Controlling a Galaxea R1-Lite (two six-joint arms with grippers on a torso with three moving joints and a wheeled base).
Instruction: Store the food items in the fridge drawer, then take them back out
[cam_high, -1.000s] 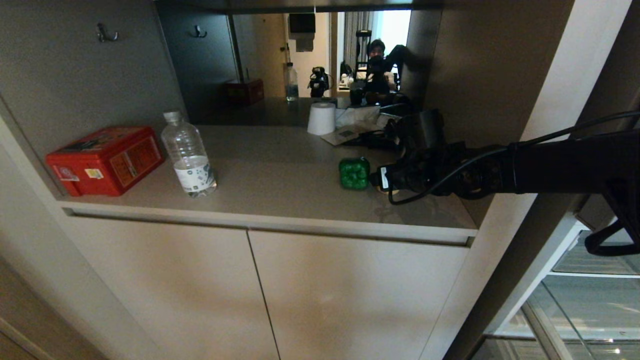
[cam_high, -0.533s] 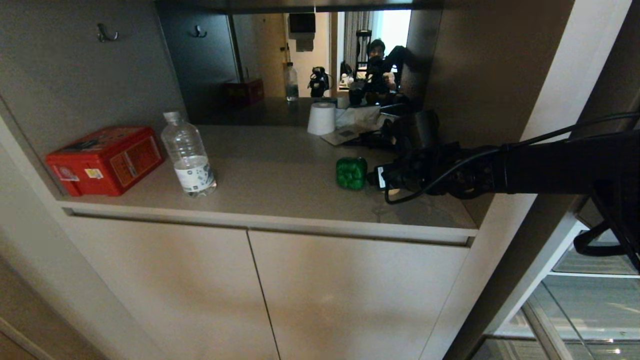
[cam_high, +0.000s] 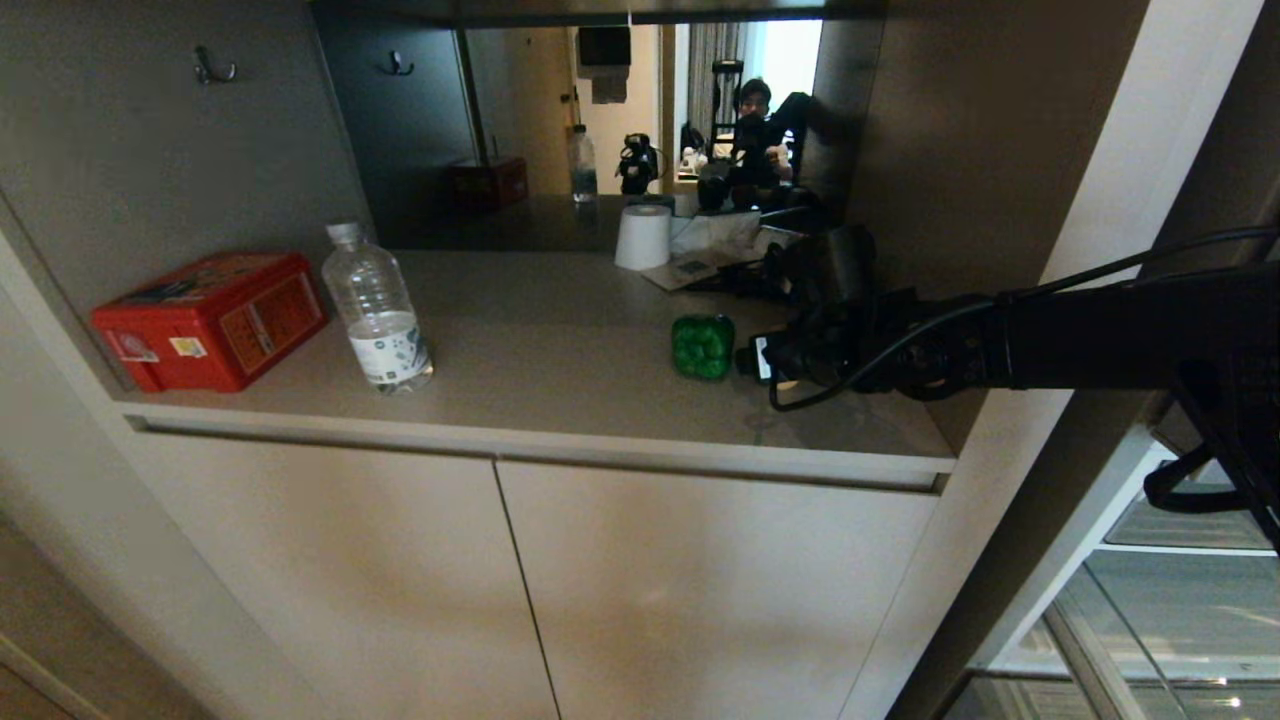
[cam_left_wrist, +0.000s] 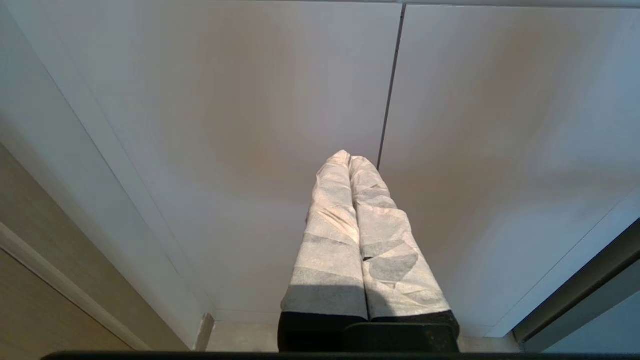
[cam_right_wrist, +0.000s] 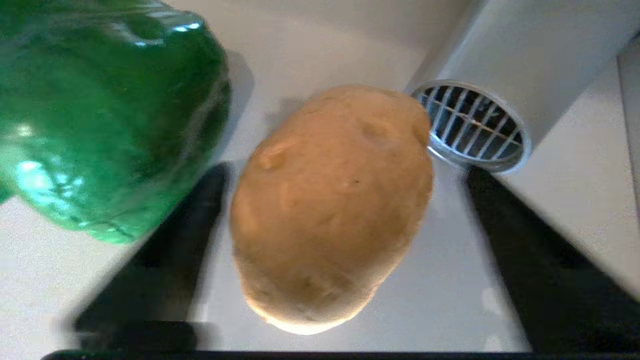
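Right wrist view puts the potato (cam_right_wrist: 332, 205) square between the two dark fingers (cam_right_wrist: 170, 250) of the right gripper (cam_right_wrist: 345, 280), lying on the pale counter (cam_right_wrist: 310, 60) with its long axis running away from the camera; the green bell pepper (cam_right_wrist: 100, 115) sits just beside it at about ten o'clock, and the round grille of a hair dryer (cam_right_wrist: 472, 127) is close at two o'clock. The potato looks firm, dense and fairly heavy for its bulk, with a dry matt skin that should give good friction; I judge the best hold is across its short waist, at the widest middle, so it cannot squirt out lengthways. The pepper looks lighter, hollow and glossy, so likelier to slip or dent under a hard squeeze. The right gripper's jaws stand wide apart, straddling the potato with a gap on each side, gripping nothing. From the head view the right gripper (cam_high: 765, 360) is at three o'clock of the pepper (cam_high: 702, 346). The left gripper (cam_left_wrist: 350, 165) hangs before the cabinet doors (cam_left_wrist: 225, 125), fingers pressed together, empty.
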